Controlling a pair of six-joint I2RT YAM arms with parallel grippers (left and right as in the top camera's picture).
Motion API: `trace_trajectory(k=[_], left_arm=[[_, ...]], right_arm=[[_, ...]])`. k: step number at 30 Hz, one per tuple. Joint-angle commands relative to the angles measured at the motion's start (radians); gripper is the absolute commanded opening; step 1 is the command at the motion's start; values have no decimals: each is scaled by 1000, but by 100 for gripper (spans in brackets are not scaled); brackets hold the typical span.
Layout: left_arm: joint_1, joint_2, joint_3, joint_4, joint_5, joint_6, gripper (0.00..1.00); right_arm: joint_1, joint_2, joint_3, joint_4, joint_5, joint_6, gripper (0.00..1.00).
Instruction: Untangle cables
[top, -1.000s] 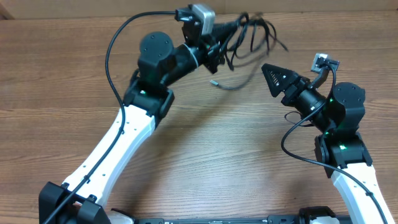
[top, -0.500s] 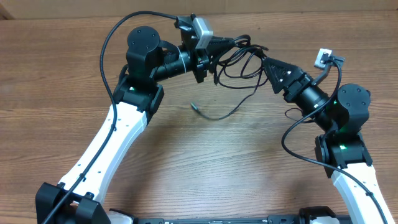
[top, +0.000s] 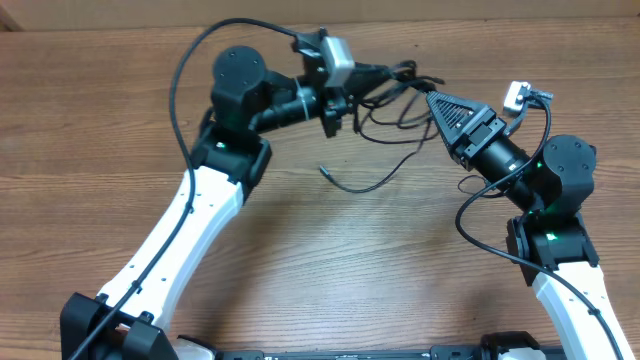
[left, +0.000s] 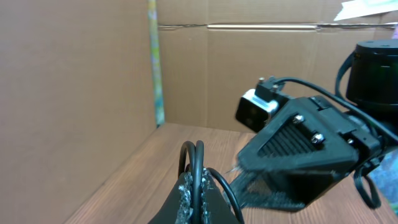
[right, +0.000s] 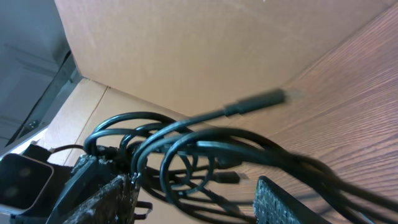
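Above table (top: 300, 260), left gripper (left: 194, 188) clamps cables (right: 236, 144), right gripper (right: 196, 196) parted around them

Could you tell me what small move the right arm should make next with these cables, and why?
Probably close the right gripper on the strands between its fingers. The left gripper is shut on the cables, holding the tangle up, and several loops run through the right gripper's open gap, so a grip there would let the arms pull apart.

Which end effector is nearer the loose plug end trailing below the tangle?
Left. The left end effector, shut on the cables, sits up and right of the plug end; the right end effector is farther right, open around the tangle.
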Motion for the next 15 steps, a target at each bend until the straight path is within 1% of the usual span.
trace_trajectory(k=[1,3,4,5,7,8,9,12,15], left_arm=[[-44,-32,11,8,-79,19,4],[-61,-32,11,10,-94,19,4],[-66,-32,11,11,-94,19,4],[-71,-32,11,10,-97,19,4],[-75,-32,11,10,-109,19,4],[-75,-32,11,10,-114,19,4],[-75,-32,11,10,-121,19,4],[-75,-32,11,10,-125,19,4],[-77,-32,11,8,-132,19,4]], right_arm=[[4,-8,18,10,-25,8,61],[4,-8,18,9,-25,1,60],[4,-8,18,9,-25,2,58],[4,-8,18,9,-25,1,51],[4,-8,18,9,-25,2,31],[4,-8,18,9,-25,1,26],[4,-8,18,9,-25,1,21],[4,-8,18,9,-25,1,11],[4,-8,18,31,-42,-6,5]])
